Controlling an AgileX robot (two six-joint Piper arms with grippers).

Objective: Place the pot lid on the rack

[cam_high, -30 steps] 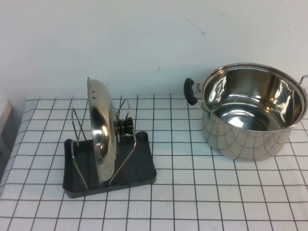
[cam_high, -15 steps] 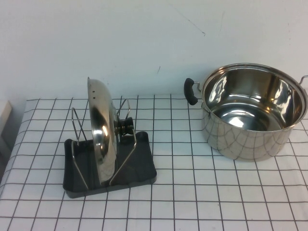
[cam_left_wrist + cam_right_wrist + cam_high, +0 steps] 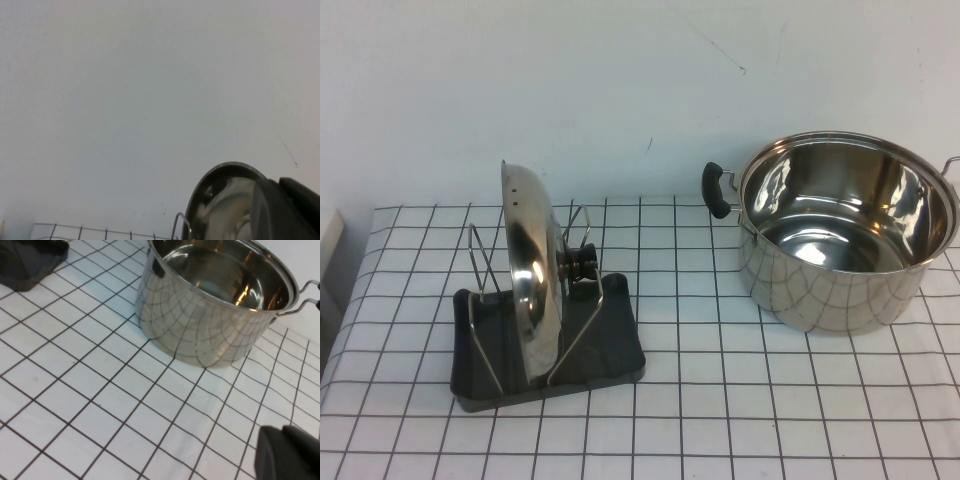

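From the high view, the round, shiny stainless-steel pot lid [image 3: 530, 275] with its black knob stands on edge between the silver wire loops of the small black plastic rack [image 3: 610, 345], propped upright as the task wants, well apart from the deep steel pot [image 3: 840, 235] on the checked cloth [image 3: 720, 420]. The left wrist view shows the left gripper [image 3: 287, 210], fingers closed and empty, raised near the lid. The right wrist view shows the right gripper [image 3: 287, 454], likewise closed on nothing, parked above the cloth beside the pot.
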